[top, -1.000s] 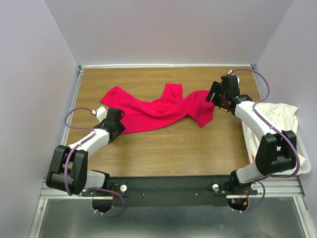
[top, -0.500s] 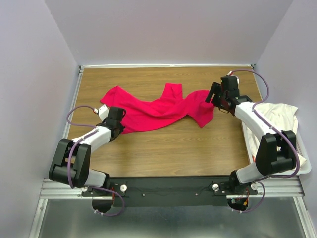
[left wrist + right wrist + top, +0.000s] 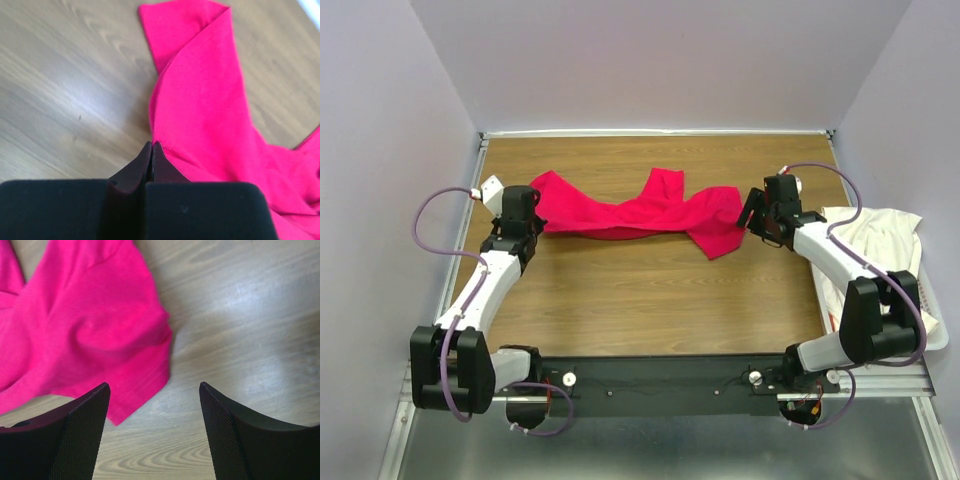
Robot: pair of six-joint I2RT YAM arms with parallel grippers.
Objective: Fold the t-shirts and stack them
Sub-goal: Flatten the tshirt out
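Across the far half of the brown wood-grain tabletop (image 3: 650, 310), a bright crimson-red cloth t-shirt (image 3: 650, 215) lies drawn out in a long, rumpled band from left to right, with a bunched hump near its middle. At its left end the left gripper (image 3: 528, 205) is raised above the table. Seen from its own camera, its two black fingers are pressed tight together with the shirt's edge right at their tips (image 3: 151, 147). To my eye they are nipping the cloth there, though the pinch itself is hidden by the fingers. That hold makes sense as an anchor, pinning one end so the shirt can be pulled flat.

Over at the other end, the right gripper (image 3: 752, 210) hangs just above the shirt's near right corner with its jaws spread wide. One finger is over red cloth and the other over bare wood, touching nothing that I can see. It looks lined up to take that corner, so both arms could stretch the shirt out before any fold. No fold is made yet, I'd judge.

Off the table's right edge, a cream-white cloth t-shirt (image 3: 880, 235) lies heaped in a white plastic slatted laundry basket (image 3: 937, 338), well apart from the red one and not yet touched.
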